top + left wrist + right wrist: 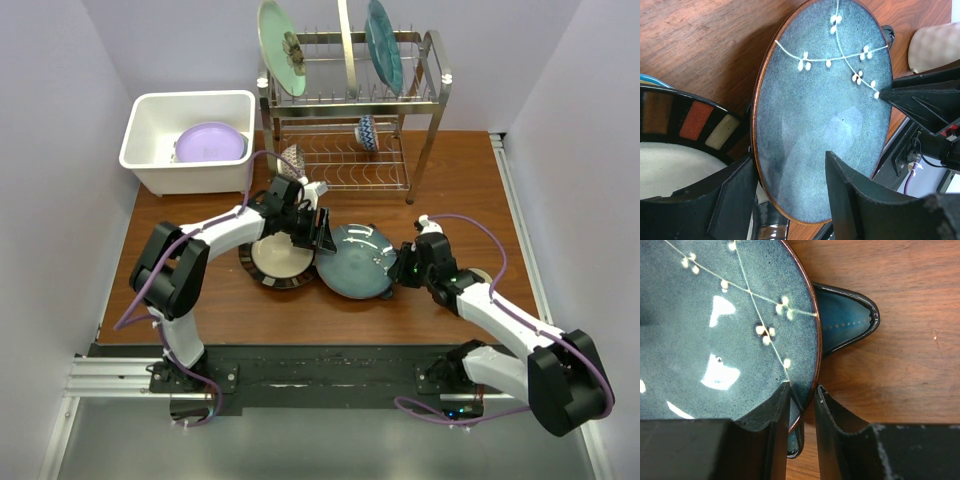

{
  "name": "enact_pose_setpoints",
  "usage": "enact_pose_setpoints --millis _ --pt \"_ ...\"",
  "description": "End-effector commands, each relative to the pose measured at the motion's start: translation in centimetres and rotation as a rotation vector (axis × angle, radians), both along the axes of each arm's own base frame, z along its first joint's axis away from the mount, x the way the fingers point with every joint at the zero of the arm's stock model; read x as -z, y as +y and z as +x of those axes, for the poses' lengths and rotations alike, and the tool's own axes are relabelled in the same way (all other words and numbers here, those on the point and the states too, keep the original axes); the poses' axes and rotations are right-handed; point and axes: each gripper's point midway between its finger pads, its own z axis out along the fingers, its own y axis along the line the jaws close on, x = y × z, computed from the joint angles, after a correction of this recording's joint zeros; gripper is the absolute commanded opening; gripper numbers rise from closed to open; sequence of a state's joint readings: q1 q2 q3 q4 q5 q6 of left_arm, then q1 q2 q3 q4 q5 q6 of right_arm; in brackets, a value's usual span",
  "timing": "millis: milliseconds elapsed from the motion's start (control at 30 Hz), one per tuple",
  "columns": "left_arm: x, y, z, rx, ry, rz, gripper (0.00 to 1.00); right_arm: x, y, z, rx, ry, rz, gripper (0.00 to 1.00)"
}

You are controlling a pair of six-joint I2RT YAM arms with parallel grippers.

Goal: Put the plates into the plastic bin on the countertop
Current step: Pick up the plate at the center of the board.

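A blue-grey plate with white blossom sprigs point(355, 262) point(825, 115) point(715, 330) lies mid-table, overlapping the black-striped plate with a cream centre point(278, 265) point(695, 120). Under its right side rests a dark blue star-shaped plate point(845, 320). My left gripper point(318, 235) point(790, 160) stands open astride the blue-grey plate's left rim, one finger over its face. My right gripper point(400, 268) point(803, 389) is shut on the opposite rim, its inner finger on the glaze. The white plastic bin point(160, 175) at the back left holds a lavender plate point(210, 142).
A steel wire rack point(430, 100) stands at the back. It holds a pale green flower plate point(283, 45), a pale plate seen edge-on point(345, 45) and a teal plate point(383, 45). Small patterned bowls point(368, 130) point(292, 158) sit on its lower tier. White walls close in both sides.
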State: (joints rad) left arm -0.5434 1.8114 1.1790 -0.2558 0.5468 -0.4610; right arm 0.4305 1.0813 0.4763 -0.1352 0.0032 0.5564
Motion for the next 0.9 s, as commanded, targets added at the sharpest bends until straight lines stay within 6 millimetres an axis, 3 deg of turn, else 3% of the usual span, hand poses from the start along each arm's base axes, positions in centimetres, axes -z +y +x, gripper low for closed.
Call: enact_pose_setpoints --millis 0,867 --pt "-1.1 -1.3 -1.7 0.075 0.02 -0.078 0.58 -3.2 3.6 1.2 -0.129 -0.12 0.137 0.24" --pt "-2.8 -2.4 -2.7 0.148 0.037 -0.181 0.57 -7.1 5.9 1.0 -0.254 -0.239 0.252 0.24"
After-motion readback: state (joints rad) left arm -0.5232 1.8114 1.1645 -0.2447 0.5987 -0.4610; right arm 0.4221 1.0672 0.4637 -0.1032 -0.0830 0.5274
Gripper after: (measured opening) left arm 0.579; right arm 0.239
